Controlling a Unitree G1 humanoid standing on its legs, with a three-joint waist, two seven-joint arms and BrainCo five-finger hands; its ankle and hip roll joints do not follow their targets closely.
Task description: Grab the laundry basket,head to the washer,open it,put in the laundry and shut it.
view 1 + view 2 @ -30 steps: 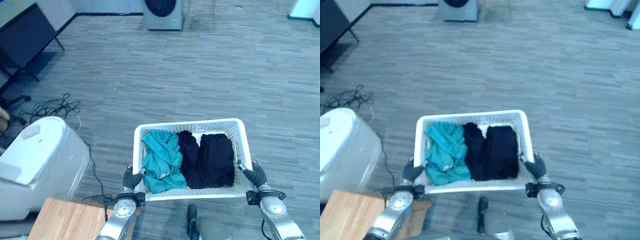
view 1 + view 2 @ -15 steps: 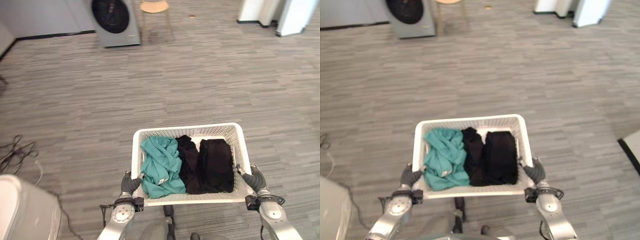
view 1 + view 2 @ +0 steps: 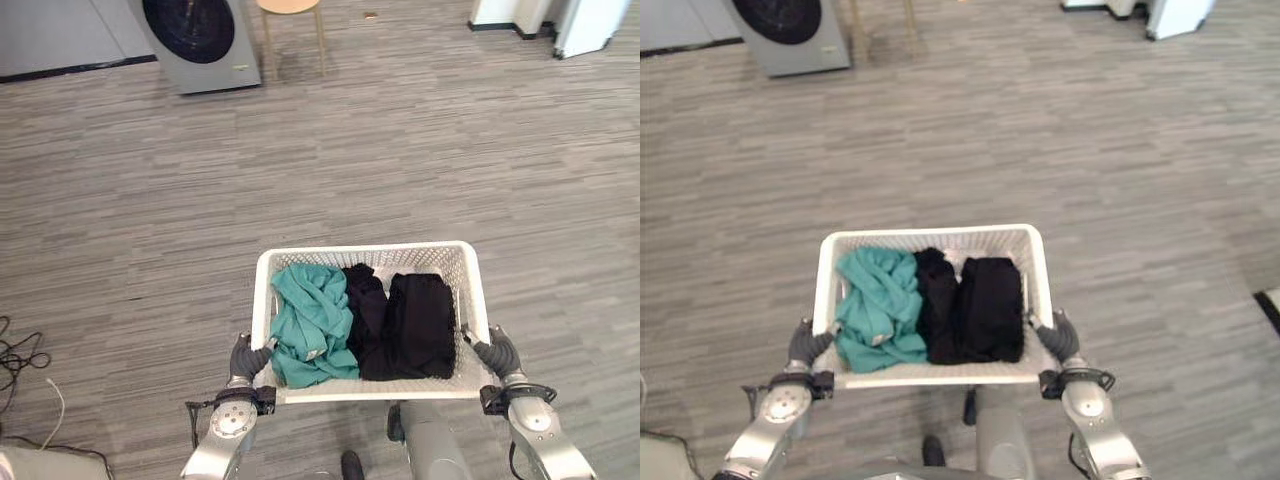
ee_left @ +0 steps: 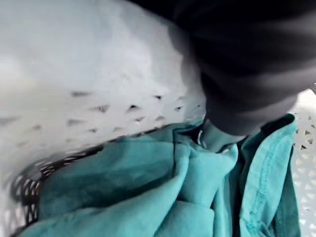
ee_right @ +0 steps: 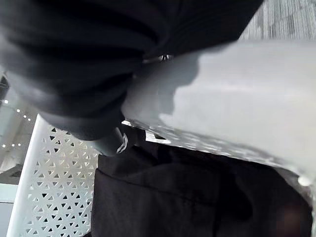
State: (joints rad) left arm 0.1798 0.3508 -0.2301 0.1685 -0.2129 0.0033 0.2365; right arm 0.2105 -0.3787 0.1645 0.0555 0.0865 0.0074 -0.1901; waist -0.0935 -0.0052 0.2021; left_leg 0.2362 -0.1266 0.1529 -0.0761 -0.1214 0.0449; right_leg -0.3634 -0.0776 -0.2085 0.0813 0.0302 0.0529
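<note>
I carry a white mesh laundry basket (image 3: 362, 248) in front of me, above the grey floor. Inside lie a teal cloth (image 3: 310, 322) on the left and black clothes (image 3: 405, 325) on the right. My left hand (image 3: 243, 357) grips the basket's left side, fingers hooked over its rim (image 4: 98, 74) beside the teal cloth (image 4: 173, 197). At the other side, my right hand (image 3: 497, 352) is curled over the rim (image 5: 237, 98) next to the black clothes (image 5: 197, 197). The grey washer (image 3: 195, 40) with its dark round door stands far off at the upper left.
A wooden stool (image 3: 290, 12) stands just right of the washer. White furniture (image 3: 580, 20) sits at the far right. Loose cables (image 3: 20, 355) lie on the floor at the lower left. Open grey floor stretches between me and the washer.
The camera has swung round: the white bin has nearly left the view, the wooden table is gone, and the washer now shows larger at the upper left. Both hands keep their hold on the basket.
</note>
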